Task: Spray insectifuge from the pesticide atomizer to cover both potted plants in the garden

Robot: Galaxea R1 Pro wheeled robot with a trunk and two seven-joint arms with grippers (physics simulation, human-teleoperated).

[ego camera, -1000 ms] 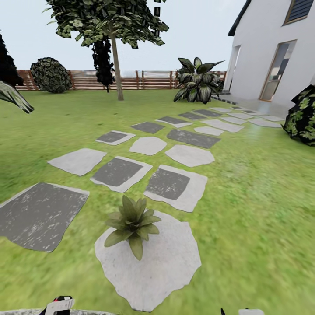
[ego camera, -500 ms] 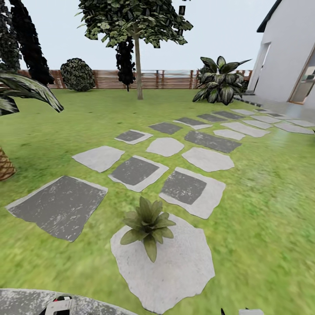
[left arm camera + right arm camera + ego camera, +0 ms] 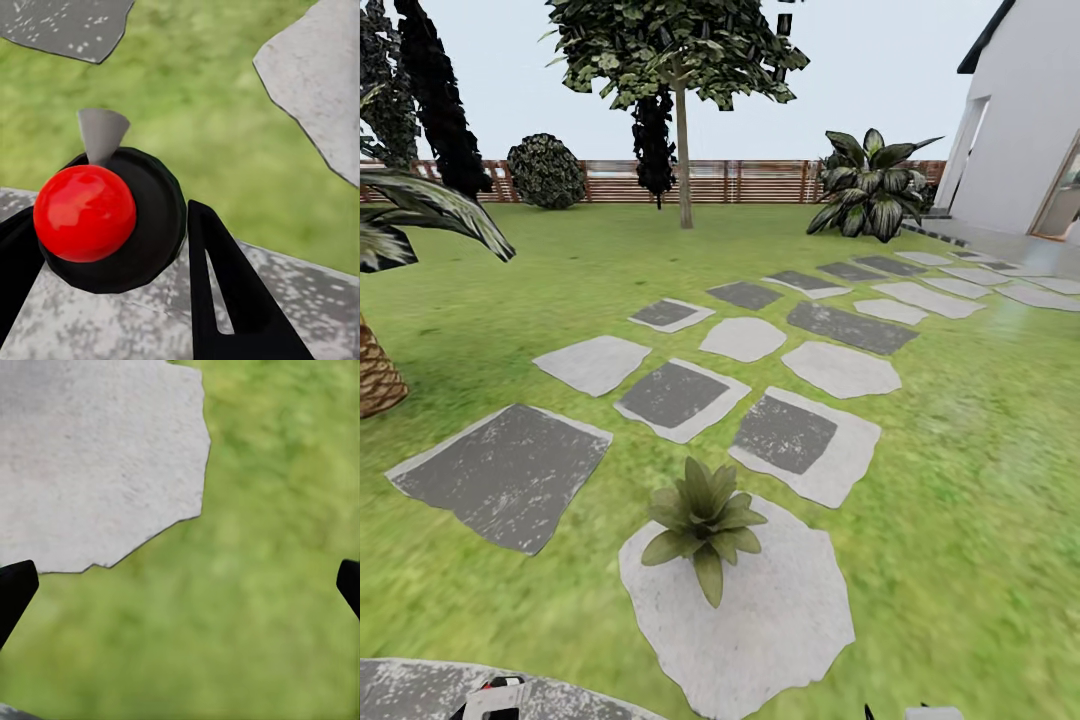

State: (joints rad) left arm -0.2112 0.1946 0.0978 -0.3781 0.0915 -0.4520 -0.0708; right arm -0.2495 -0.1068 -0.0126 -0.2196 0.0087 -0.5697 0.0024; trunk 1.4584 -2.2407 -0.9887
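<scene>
The left pincer (image 3: pixel 112 247) is clamped on the pesticide atomizer (image 3: pixel 112 217) — the right pincer (image 3: pixel 180 585) gapes wide; a potted plant (image 3: pixel 703 520) sits at twelve o'clock.

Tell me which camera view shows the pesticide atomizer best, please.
The left wrist view: the pesticide atomizer shows from above, red cap between the left claw fingers. In the head view its red cap peeks in at the bottom edge.

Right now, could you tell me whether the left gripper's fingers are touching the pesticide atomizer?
Touching. In the left wrist view, the pesticide atomizer, seen from above its red cap, sits between both black fingers with no gap showing on either side.
</scene>
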